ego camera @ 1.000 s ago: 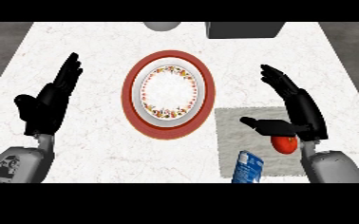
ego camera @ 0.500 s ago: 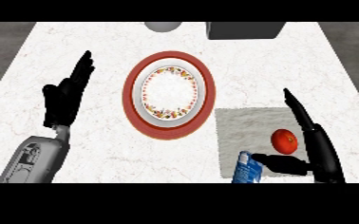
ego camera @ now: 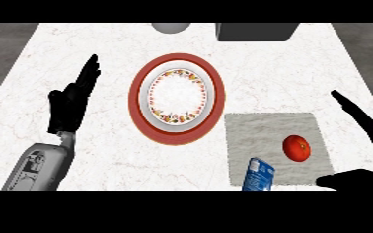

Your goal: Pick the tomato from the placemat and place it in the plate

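A red tomato (ego camera: 296, 147) lies on the grey placemat (ego camera: 255, 133) at the lower right of the counter. The red-rimmed plate (ego camera: 177, 97) with a flowered white centre stands in the middle, left of the placemat. My right hand (ego camera: 353, 178) is open at the right edge, thumb low and fingers (ego camera: 353, 109) spread above, to the right of the tomato and apart from it. At the left, my left hand (ego camera: 71, 100) rests open with fingers up, well away from the plate.
A blue carton (ego camera: 258, 174) stands at the placemat's lower edge, left of the tomato. A grey bowl (ego camera: 171, 27) and a dark box (ego camera: 256, 31) sit at the counter's far edge.
My right hand has drawn back to the right and down, uncovering the tomato. The left hand has risen and shifted right a little. The tomato has not moved.
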You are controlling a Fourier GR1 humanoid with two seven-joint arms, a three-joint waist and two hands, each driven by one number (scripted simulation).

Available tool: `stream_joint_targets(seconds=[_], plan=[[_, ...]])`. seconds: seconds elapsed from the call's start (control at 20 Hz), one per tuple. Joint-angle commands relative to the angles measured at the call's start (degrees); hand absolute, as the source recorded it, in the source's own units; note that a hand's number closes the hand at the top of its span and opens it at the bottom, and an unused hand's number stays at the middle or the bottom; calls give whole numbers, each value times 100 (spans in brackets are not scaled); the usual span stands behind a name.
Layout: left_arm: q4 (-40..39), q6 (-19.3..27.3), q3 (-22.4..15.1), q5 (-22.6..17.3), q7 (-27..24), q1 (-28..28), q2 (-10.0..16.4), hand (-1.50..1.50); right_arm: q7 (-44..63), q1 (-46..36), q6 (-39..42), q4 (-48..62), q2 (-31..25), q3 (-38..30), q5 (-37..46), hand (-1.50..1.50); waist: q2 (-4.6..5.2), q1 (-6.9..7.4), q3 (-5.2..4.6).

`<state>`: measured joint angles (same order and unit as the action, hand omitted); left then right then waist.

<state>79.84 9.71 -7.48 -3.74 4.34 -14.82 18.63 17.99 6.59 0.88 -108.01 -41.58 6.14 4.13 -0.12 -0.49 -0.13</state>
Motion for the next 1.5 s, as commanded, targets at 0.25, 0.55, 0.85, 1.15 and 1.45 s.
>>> stream_joint_targets(seconds=[0.25, 0.55, 0.85, 1.15, 1.45], plan=[[-16, -155, 120, 89, 136, -182, -104, 0, 1338, -494, 1424, 169, -485, -142, -411, -150, 16, 47, 11], [321, -384, 307, 187, 243, 91, -188, 0, 1464, -861, 1810, 504, 228, -106, 60, -150, 10, 57, 13], [-104, -409, 350, 343, -157, 71, -342, 0, 1154, -1010, 2096, 1251, 497, 330, 665, -150, 19, 75, 14], [368, -492, 444, 400, 220, 162, -392, 0, 844, -907, 1964, 1758, 1119, 624, 1406, -150, 10, 66, 15], [526, -706, 692, 548, 362, 187, -354, 0, 181, -1057, 2435, 2391, 1090, -17, 1595, -150, 9, 57, 14]])
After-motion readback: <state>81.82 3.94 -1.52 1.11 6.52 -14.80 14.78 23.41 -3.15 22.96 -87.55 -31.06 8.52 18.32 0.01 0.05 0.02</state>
